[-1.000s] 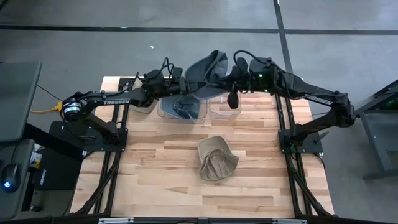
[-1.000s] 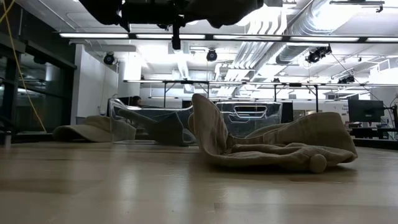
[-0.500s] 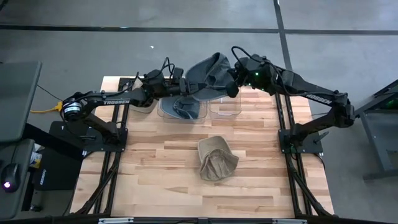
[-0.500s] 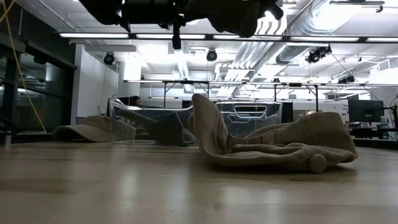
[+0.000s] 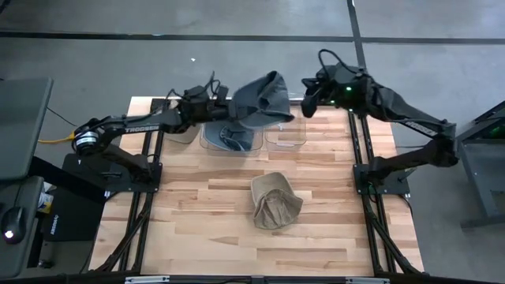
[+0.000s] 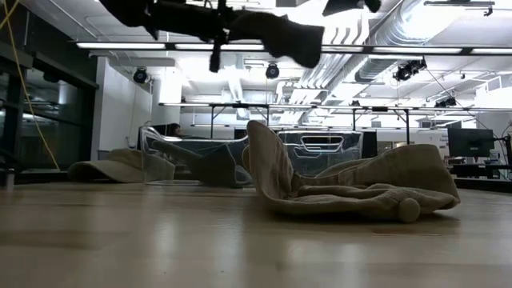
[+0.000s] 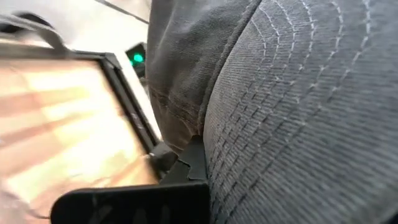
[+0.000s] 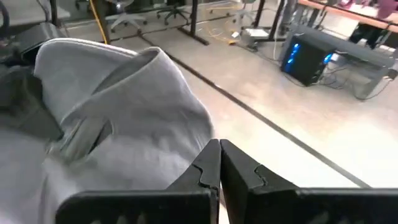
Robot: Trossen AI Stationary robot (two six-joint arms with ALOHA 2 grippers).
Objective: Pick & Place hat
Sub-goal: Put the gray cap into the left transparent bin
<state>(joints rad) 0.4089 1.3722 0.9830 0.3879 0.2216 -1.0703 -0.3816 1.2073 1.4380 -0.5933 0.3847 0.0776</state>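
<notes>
Hanging over the tabletop's [image 5: 197, 237] far edge, the left hand [image 5: 230, 110] is gripping the grey hat [image 5: 263, 98] above clear bins [image 5: 286, 134]; the right hand [image 5: 308, 96], fingers closed and empty, is hovering just beside.

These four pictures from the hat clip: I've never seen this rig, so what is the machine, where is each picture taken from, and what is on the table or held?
Two dark robot arms work at a wooden table. The high view looks straight down, the low view looks level across the tabletop, and each wrist view looks past one arm's own fingers. The left gripper holds a grey hat in the air above the clear bins at the table's far edge; the right part of its wrist view is filled with that fabric. The right gripper is shut and empty beside the hat. A tan hat lies crumpled mid-table, another tan hat lies by the bins, and a dark item sits in one bin.
</notes>
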